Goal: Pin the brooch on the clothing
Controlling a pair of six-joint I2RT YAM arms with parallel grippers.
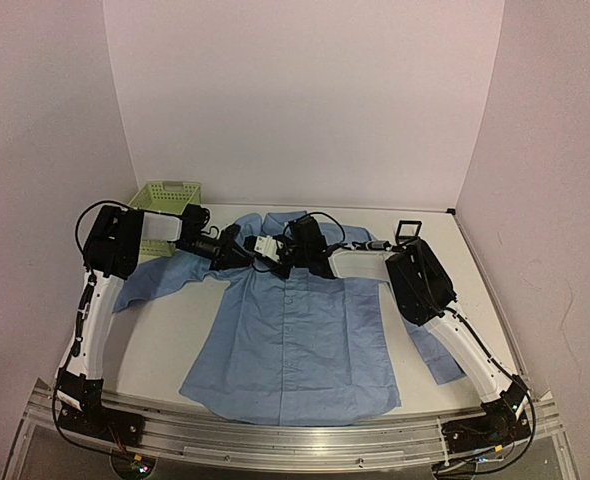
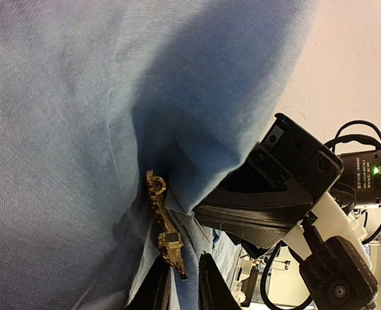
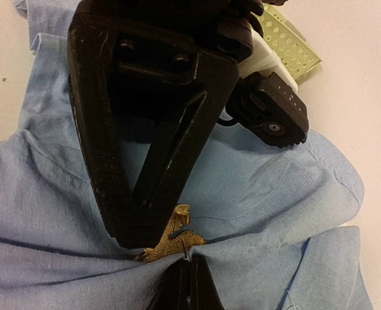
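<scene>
The light blue shirt (image 1: 295,340) lies flat on the table, collar to the back. Both grippers meet just below the collar. The brooch (image 3: 171,236) is a small golden mesh ornament lying against a raised fold of the shirt (image 3: 274,194). It also shows in the left wrist view (image 2: 163,226). My left gripper (image 2: 181,287) is closing on the brooch's lower end, with fabric between its fingers. Its black fingers (image 3: 100,161) converge on the brooch. My right gripper (image 3: 189,274) is shut on the shirt fold right beside the brooch. In the top view the brooch is hidden by the grippers.
A green mesh basket (image 1: 160,200) stands at the back left, behind the left arm. A small black-framed square box (image 1: 408,229) stands at the back right. The shirt's sleeves spread out under both arms. White walls close the table at the back and sides.
</scene>
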